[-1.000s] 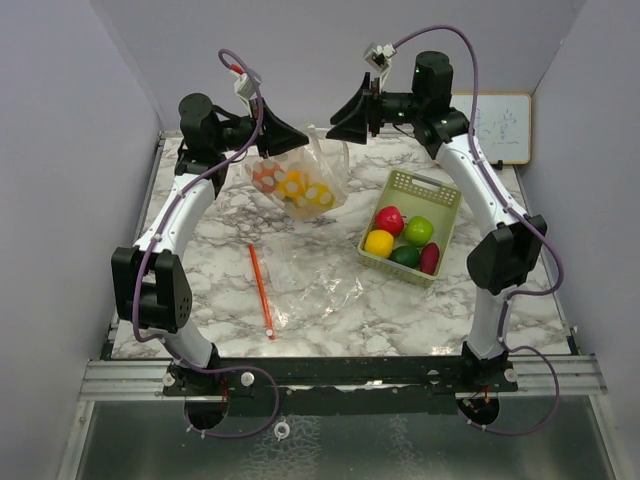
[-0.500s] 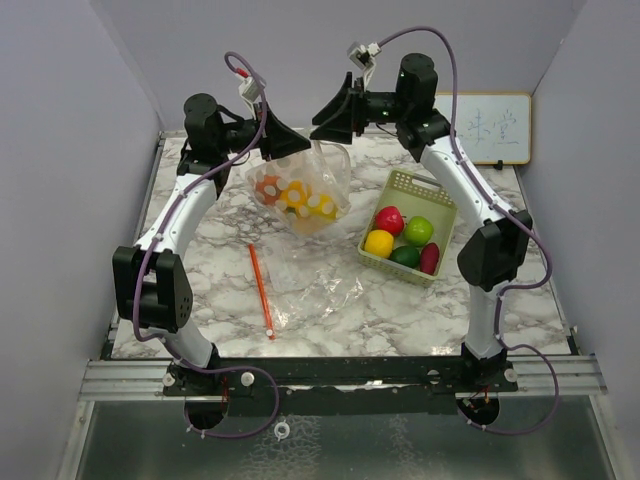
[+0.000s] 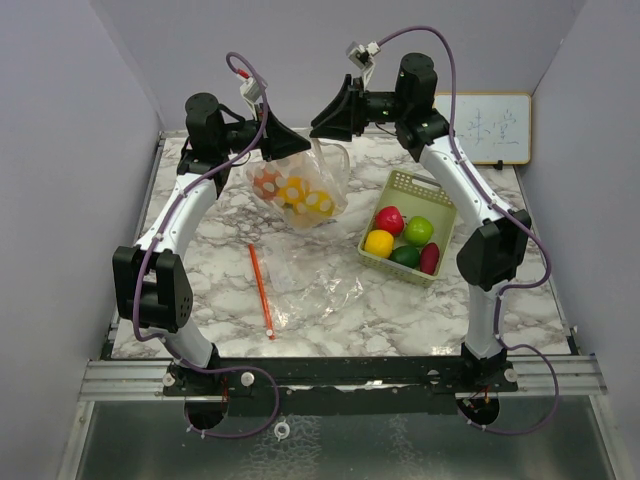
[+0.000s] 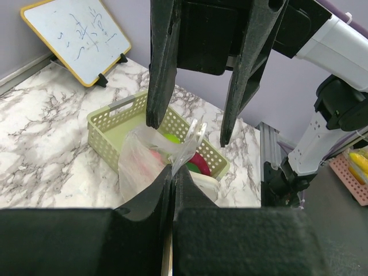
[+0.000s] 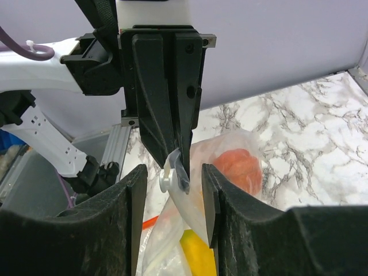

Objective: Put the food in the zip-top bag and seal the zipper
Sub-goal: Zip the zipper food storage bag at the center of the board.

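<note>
A clear zip-top bag (image 3: 322, 172) hangs in the air at the back of the table, with orange and yellow food (image 3: 293, 190) inside. My left gripper (image 3: 298, 150) is shut on the bag's top edge (image 4: 183, 150). My right gripper (image 3: 320, 130) is open, its jaws standing either side of the bag's corner and its white slider (image 5: 167, 183), not touching. The left gripper (image 5: 169, 103) shows there pinching that corner. More food, red (image 3: 389, 219), green (image 3: 419, 230) and yellow (image 3: 378, 242), lies in the pale green basket (image 3: 425, 190).
A second, flat clear bag (image 3: 315, 280) lies on the marble table (image 3: 200, 270), with an orange strip (image 3: 262, 290) beside it. A small whiteboard (image 3: 495, 127) leans at the back right. Grey walls close in both sides.
My right gripper has moved left, up to the left gripper and around the bag's corner. The bag has hardly moved. Little has moved in the last half second.
</note>
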`<state>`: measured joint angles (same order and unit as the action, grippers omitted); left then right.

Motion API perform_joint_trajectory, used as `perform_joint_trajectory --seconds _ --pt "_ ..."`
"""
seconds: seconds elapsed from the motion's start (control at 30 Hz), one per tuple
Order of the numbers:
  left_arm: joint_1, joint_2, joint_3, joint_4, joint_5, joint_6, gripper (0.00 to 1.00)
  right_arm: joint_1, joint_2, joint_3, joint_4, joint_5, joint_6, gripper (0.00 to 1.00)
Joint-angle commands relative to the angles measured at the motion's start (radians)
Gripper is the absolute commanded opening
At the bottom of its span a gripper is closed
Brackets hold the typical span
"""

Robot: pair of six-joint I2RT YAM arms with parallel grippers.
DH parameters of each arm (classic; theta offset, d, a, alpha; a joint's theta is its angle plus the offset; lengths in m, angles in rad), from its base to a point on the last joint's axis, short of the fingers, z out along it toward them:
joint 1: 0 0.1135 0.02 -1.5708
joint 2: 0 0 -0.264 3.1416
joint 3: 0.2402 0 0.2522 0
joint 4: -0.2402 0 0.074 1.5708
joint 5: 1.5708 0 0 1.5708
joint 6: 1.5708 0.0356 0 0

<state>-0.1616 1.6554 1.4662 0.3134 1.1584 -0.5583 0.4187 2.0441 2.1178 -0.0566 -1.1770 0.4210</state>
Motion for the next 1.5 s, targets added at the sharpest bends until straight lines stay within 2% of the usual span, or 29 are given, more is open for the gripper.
perform_joint_trajectory --seconds 0.0,0.2,0.23,0.3,0.33,0.4,0.5,0.6,0.67,0.8,0.87,0.93,1.03,1.13,1.23,1.3,1.47 --pt "-0.005 0.004 0.048 0.01 -0.018 0.018 0.0 0.0 0.0 0.012 -0.011 -0.016 -0.013 0.43" --pt "-0.006 0.001 0.048 0.015 -0.017 0.014 0.0 0.0 0.007 0.018 -0.003 -0.034 0.005 0.35" --pt "-0.006 0.0 0.047 0.015 -0.018 0.013 0.0 0.0 0.007 0.018 -0.003 -0.035 0.008 0.31" --pt "-0.006 -0.002 0.044 0.02 -0.019 0.007 0.0 0.0 0.009 0.019 0.001 -0.044 0.015 0.14" --pt "-0.006 -0.004 0.042 0.025 -0.018 0.003 0.0 0.0 0.01 0.02 0.001 -0.044 0.019 0.09" --pt "-0.006 -0.007 0.036 0.042 -0.016 -0.012 0.0 0.0 0.008 0.02 -0.001 -0.04 0.019 0.06" --pt "-0.005 -0.013 0.031 0.05 -0.018 -0.02 0.0 -0.001 0.003 0.02 -0.029 -0.023 -0.003 0.05" --pt "0.008 -0.022 0.022 0.076 -0.059 -0.066 0.0 -0.006 0.002 0.031 -0.14 -0.006 -0.075 0.05" --pt "0.032 -0.026 -0.021 0.198 -0.09 -0.188 0.0 -0.009 -0.002 0.04 -0.231 0.025 -0.148 0.05" --pt "0.067 -0.007 -0.085 0.552 -0.104 -0.457 0.0 -0.013 -0.006 0.045 -0.336 0.066 -0.239 0.05" --pt "0.072 0.0 -0.094 0.606 -0.113 -0.502 0.0 -0.012 -0.008 0.039 -0.357 0.076 -0.258 0.05" --pt "0.073 0.006 -0.093 0.622 -0.11 -0.517 0.0 -0.012 -0.007 0.036 -0.37 0.093 -0.269 0.05" --pt "0.061 0.028 -0.062 0.637 -0.034 -0.515 0.0 -0.012 0.005 0.057 -0.328 0.067 -0.234 0.05" --pt "0.045 0.032 -0.028 0.479 0.047 -0.384 0.0 -0.012 0.038 0.131 -0.292 0.015 -0.179 0.05" --pt "0.044 0.03 -0.015 0.354 0.047 -0.27 0.0 -0.012 0.058 0.175 -0.275 -0.021 -0.159 0.05" --pt "0.045 0.034 -0.011 0.427 0.031 -0.325 0.0 -0.012 0.056 0.161 -0.286 -0.008 -0.176 0.05" --pt "0.065 0.069 0.009 0.695 -0.048 -0.576 0.0 -0.012 0.065 0.144 -0.332 0.019 -0.213 0.04"
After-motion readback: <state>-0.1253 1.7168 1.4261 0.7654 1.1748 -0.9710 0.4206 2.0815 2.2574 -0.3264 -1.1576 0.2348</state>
